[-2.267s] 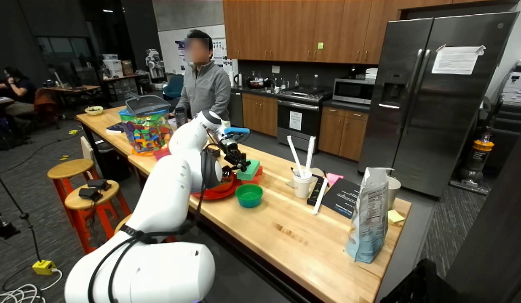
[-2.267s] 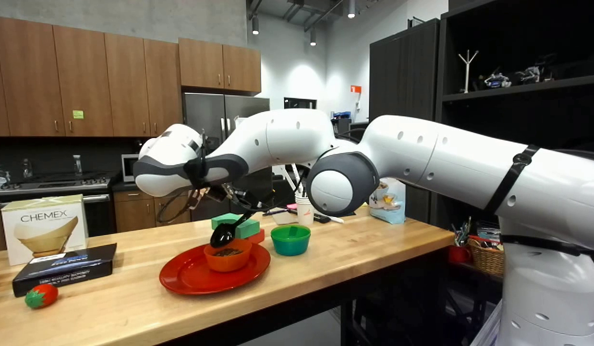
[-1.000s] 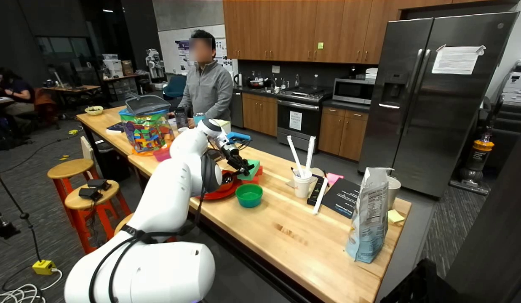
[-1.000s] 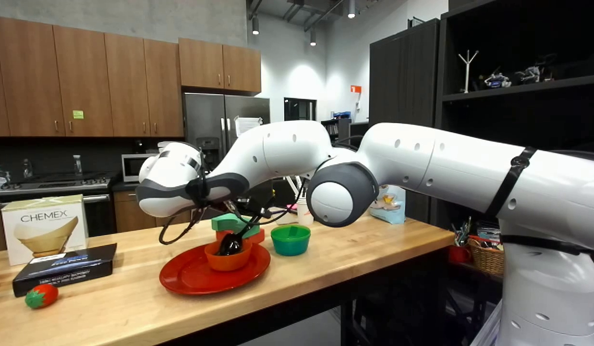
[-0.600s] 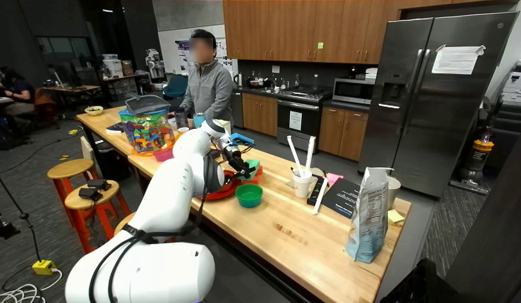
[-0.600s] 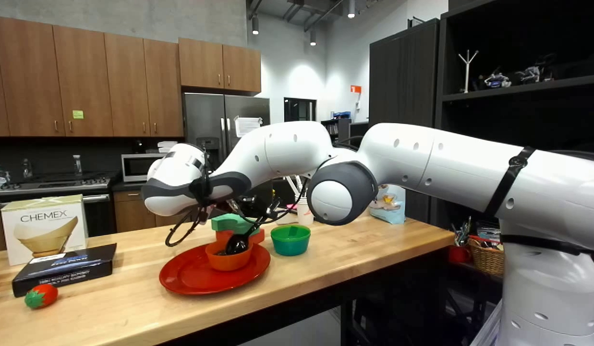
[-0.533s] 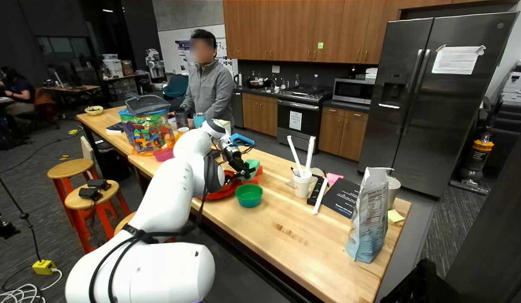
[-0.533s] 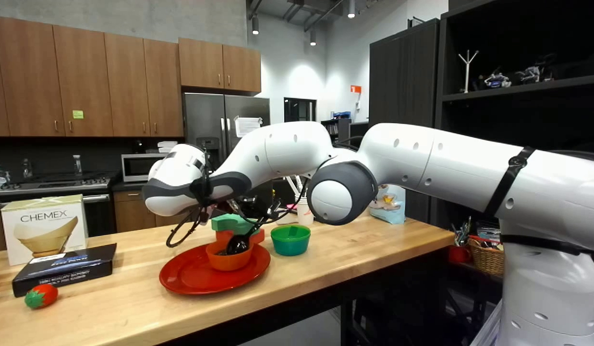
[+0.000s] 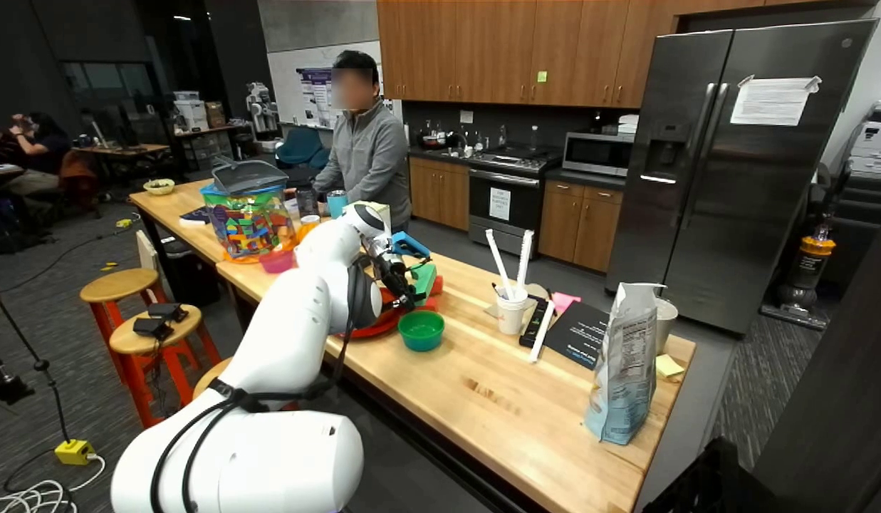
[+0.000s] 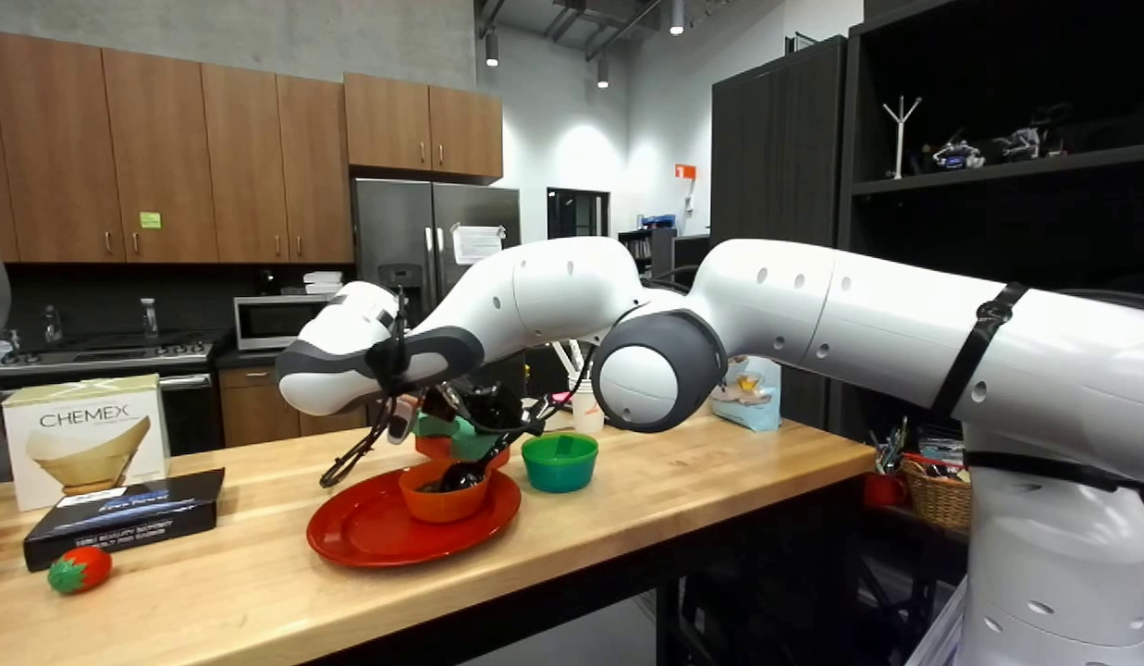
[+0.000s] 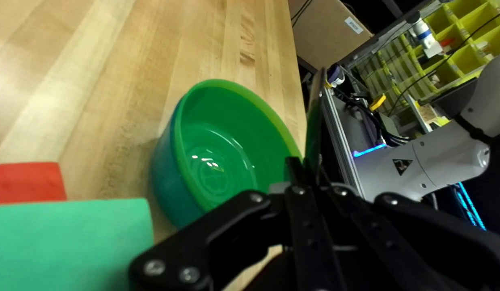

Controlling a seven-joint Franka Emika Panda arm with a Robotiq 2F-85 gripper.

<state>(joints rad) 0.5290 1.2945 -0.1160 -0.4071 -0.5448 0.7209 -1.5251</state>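
Tabletop point(image 10: 211, 592): black spoon point(image 10: 462, 475) in orange bowl point(image 10: 445, 505)

black spoon point(image 10: 466, 474) — lower end hidden from you in orange bowl point(image 10: 445, 505); wrist view's edge crops green block point(image 11: 64, 246)

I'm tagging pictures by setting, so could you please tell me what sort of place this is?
Probably a lab with a kitchen area: in an exterior view the fridge and stove show the kitchen, while the robot arm suggests the lab.

One spoon point(image 10: 462, 475), one plate point(image 10: 363, 529)
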